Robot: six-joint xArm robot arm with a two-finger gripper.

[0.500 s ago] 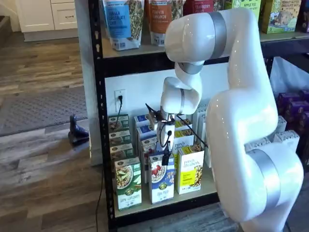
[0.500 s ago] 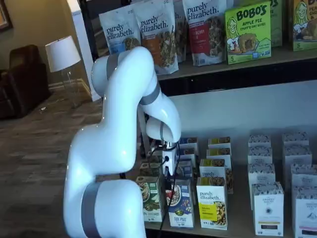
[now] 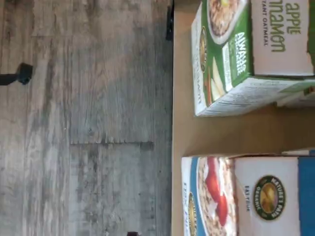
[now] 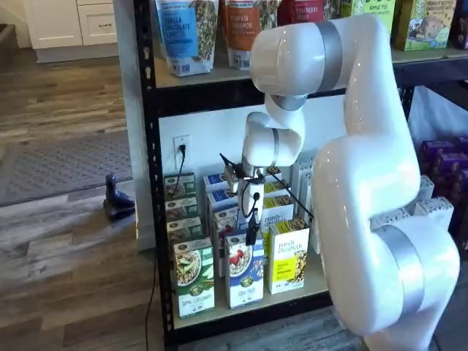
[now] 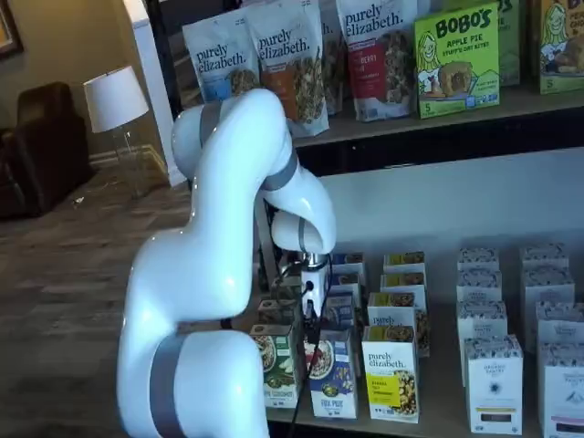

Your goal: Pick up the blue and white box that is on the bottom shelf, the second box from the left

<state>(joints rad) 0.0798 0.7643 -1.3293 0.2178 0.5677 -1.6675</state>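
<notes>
The blue and white box (image 4: 246, 278) stands upright at the front of the bottom shelf (image 4: 241, 316), between a green-and-white box (image 4: 194, 281) and a yellow box (image 4: 289, 259). It shows in both shelf views (image 5: 333, 383). My gripper (image 4: 251, 237) hangs just above the box's top, its black fingers pointing down (image 5: 315, 327). They are seen side-on with nothing held. The wrist view looks down on the blue and white box (image 3: 246, 196), with its bowl and red berries, and on the green-and-white box (image 3: 236, 54) beside it.
More rows of the same boxes stand behind the front ones. White boxes (image 5: 493, 383) fill the shelf's right part. Bags line the upper shelf (image 4: 183, 33). A black upright (image 4: 150, 183) edges the rack on the left. Wood floor (image 3: 83, 123) lies in front.
The gripper has edged slightly toward the shelf above the blue and white box. The boxes have not moved.
</notes>
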